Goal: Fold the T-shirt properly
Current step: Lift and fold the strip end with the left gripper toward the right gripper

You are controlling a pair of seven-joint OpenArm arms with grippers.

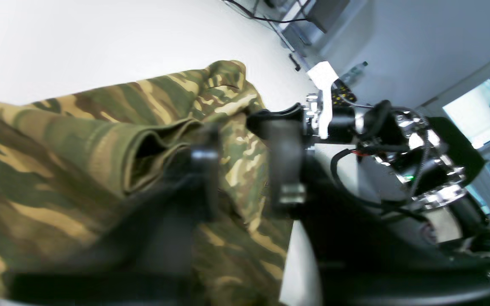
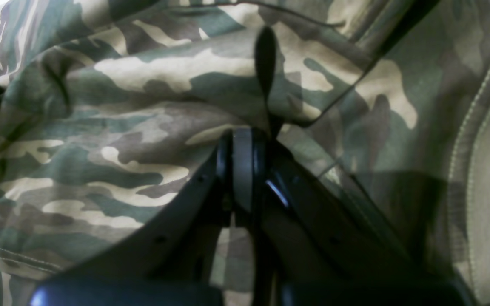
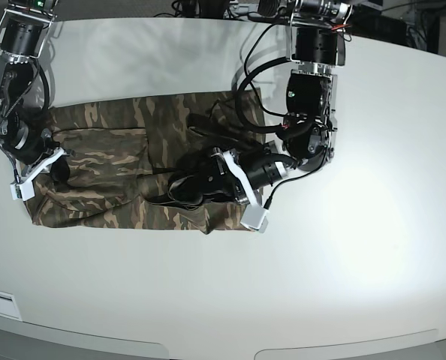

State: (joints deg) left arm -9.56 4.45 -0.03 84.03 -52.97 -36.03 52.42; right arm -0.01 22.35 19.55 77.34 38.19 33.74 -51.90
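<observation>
The T-shirt [image 3: 125,176] is lying partly folded on the white worktop [image 3: 358,247] as a band whose long axis is running left to right across the base view, and both arms are working at opposite ends of that band. The right gripper [image 3: 58,166] is sitting at the end on that view's left, low over the cloth. In the right wrist view its jaws are standing pressed together with camouflage fabric gathered around their tips, so it is looking like a pinch on a fold of the T-shirt [image 2: 151,106], though the exact layer caught is hidden.

The left gripper [image 3: 179,187] is lying toward the other end, reaching in from the base view's right and pointing along the band toward the right gripper. In the left wrist view the fingers are blurred: they are appearing parted there, and they are still partly open, though closing. A rolled fold of the T-shirt [image 1: 113,140] is lying just beside and beyond its tips. No cloth is actually caught yet.

The coming move is turning on that axis. With each gripper near one end, a fold would be carrying one end over along the length of the band. The left gripper is nearer the bunched middle, where the cloth is rucked, so that arm is seeming better placed to smooth or lift there
</observation>
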